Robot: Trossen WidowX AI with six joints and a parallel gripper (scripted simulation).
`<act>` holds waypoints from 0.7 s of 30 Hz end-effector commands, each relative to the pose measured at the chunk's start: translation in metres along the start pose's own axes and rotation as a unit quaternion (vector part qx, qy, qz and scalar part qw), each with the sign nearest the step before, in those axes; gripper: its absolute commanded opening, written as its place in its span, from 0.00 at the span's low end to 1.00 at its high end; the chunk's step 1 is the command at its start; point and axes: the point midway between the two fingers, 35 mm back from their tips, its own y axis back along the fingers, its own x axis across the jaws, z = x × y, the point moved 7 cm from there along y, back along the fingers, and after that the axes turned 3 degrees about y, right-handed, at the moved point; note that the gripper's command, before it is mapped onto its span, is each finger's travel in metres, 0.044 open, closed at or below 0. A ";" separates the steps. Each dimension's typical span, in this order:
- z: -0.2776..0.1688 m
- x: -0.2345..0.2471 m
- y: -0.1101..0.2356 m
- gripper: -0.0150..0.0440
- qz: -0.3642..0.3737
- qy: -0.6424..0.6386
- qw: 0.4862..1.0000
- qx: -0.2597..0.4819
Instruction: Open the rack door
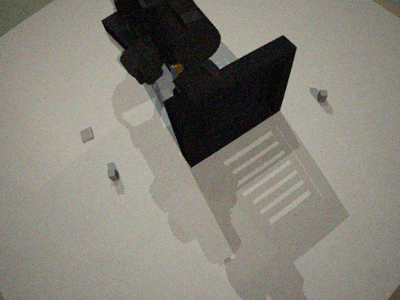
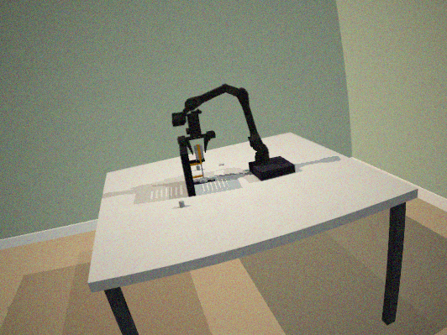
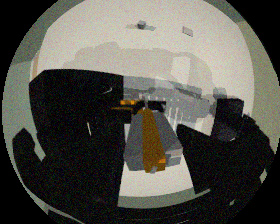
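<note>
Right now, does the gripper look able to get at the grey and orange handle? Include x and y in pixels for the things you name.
Probably yes. The gripper (image 1: 177, 70) (image 2: 198, 151) (image 3: 149, 127) is open, and in the exterior view its fingers stand either side of the handle (image 1: 178, 68) (image 2: 199, 155) (image 3: 150, 142), with nothing visible between. The black panel close by leaves little room on one side.

Green walls (image 2: 168, 53) — pale table (image 2: 252, 221) — tan patchwork floor (image 2: 218, 305).
</note>
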 end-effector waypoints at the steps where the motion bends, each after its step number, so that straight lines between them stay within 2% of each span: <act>1: -0.002 0.000 -0.001 0.76 -0.001 0.108 0.994 0.003; 11: -0.002 0.000 -0.001 0.76 -0.001 0.349 0.937 0.003; 21: -0.002 0.000 -0.001 0.76 0.000 0.568 0.823 0.003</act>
